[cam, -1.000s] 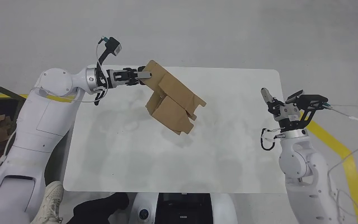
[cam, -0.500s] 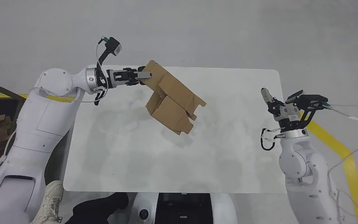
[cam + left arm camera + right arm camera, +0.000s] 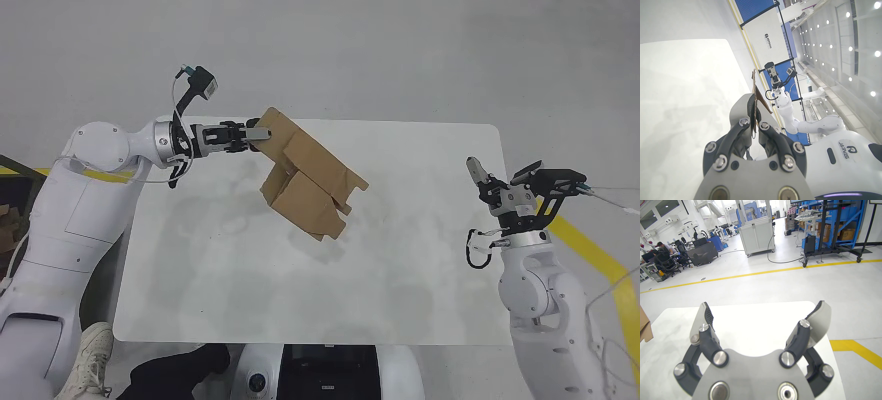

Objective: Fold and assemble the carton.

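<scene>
My left pincer (image 3: 754, 103) is clamped narrow on a thin edge of the carton (image 3: 761, 98), with 1 dark pad on each side of the cardboard and the sheet seen edge-on between them. In the top view that same left pincer (image 3: 258, 133) sits in the upper left of the frame, its arm stretched in from the left edge, gripping the carton (image 3: 305, 180) at its upper left corner.

From that grip the brown carton slants toward the centre of the frame. It is partly folded: flat panels overlap, and loose flaps hang at its lower right end. It lies over the upper left part of the white table (image 3: 420, 290). I cannot tell whether its low end touches the surface.

Farther across, toward the right of the frame, my right pincer (image 3: 503, 168) hangs over the table's right edge, well apart from the carton. In its own wrist view the right pincer (image 3: 763, 306) is spread wide with nothing between its 2 fingers. The table (image 3: 753, 317) lies past them, and a corner of the carton (image 3: 644, 325) shows at the edge of that picture.
</scene>
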Controlling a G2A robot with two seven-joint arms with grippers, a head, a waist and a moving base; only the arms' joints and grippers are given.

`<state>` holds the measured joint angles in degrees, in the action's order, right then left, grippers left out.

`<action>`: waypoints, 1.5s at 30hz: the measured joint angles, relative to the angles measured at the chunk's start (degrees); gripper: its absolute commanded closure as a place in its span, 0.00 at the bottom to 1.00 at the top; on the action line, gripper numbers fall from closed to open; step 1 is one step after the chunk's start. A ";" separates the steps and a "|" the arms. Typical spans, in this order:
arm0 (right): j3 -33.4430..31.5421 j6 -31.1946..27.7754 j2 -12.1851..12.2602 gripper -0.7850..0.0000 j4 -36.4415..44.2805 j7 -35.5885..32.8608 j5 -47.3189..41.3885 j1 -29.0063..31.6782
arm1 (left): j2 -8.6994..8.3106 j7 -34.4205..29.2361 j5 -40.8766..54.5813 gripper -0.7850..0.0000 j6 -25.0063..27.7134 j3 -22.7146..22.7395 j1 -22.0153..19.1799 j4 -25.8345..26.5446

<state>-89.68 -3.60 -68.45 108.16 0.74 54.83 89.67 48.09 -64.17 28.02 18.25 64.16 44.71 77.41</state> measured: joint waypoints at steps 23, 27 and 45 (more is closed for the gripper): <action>0.00 0.00 0.00 0.00 0.00 0.00 0.00 0.00 | 0.00 0.00 0.00 1.00 0.00 0.00 0.00 0.00; 0.12 -0.24 -0.01 0.00 0.02 -0.16 -0.02 0.01 | 0.00 0.00 0.00 1.00 0.00 0.00 0.00 0.00; 3.98 -15.69 0.57 0.00 -5.07 -26.07 -18.29 -6.85 | 1.85 -6.44 -1.84 1.00 3.40 -4.48 -3.82 -1.96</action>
<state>-85.70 -19.28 -67.89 103.09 -25.32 36.54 82.82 49.94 -70.61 26.17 21.65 59.68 40.89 75.45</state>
